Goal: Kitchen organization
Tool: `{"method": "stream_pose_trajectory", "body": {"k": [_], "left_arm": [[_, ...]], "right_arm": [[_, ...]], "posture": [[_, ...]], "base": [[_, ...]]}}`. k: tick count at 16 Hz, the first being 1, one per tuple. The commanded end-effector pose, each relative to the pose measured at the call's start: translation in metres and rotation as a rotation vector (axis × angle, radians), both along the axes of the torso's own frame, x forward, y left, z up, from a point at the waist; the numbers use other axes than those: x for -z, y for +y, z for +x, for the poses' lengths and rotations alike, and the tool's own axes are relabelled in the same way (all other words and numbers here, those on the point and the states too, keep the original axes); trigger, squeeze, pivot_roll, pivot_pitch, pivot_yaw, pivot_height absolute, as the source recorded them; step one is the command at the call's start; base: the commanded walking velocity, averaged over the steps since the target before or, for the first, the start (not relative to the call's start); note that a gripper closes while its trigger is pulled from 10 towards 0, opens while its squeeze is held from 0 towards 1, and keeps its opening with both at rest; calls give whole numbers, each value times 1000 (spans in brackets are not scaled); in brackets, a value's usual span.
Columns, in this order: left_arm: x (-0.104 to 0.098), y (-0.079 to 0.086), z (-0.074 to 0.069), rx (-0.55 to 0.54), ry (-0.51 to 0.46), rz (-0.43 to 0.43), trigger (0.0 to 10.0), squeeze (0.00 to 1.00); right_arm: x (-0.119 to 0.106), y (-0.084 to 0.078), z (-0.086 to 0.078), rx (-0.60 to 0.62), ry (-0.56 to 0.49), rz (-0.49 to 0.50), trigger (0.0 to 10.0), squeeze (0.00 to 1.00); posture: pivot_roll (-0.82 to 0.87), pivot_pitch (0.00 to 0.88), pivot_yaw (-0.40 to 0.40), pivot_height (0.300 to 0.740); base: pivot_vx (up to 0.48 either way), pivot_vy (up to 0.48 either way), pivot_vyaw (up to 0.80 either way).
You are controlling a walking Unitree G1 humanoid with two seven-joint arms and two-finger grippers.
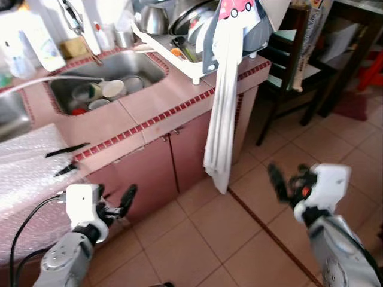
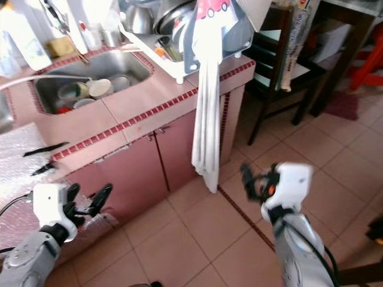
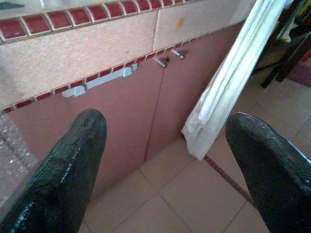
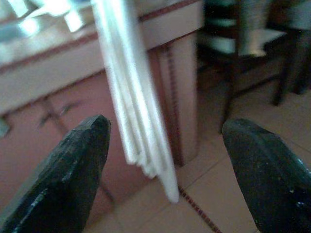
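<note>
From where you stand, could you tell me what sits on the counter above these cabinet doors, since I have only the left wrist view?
Observer: A sink sits above them, with cups and bowls inside.
Operator: Thank you. Where does the white cloth come from?
Observer: The white cloth hangs over the counter edge from a dish rack loaded with metal pots.
Operator: And where is the other arm, please?
Observer: The right gripper is raised over the tiled floor, right of the cloth, fingers open. A dark chair stands beyond the counter's end.
</note>
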State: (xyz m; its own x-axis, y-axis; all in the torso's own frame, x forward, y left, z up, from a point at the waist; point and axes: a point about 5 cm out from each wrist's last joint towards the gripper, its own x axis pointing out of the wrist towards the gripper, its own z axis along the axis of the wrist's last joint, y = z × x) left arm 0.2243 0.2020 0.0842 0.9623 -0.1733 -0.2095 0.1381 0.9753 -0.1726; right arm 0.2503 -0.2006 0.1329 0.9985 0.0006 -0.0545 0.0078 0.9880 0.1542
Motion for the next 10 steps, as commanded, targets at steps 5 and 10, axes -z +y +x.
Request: {"method": "stream_pose_trajectory", "body": {"k": [5, 10], "left_arm": [[-8, -1, 3, -70, 13, 53, 10000, 0], [-27, -1, 18, -162, -92, 114, 10000, 0]], "right_arm": [[-20, 10, 13, -5, -26, -1, 10000, 0], [-27, 17, 11, -58, -52, -44, 10000, 0]], "posture": [[-39, 119, 39, 740], [-60, 117, 49, 740]], "base": [[0, 0, 565], [0, 0, 800]]}}
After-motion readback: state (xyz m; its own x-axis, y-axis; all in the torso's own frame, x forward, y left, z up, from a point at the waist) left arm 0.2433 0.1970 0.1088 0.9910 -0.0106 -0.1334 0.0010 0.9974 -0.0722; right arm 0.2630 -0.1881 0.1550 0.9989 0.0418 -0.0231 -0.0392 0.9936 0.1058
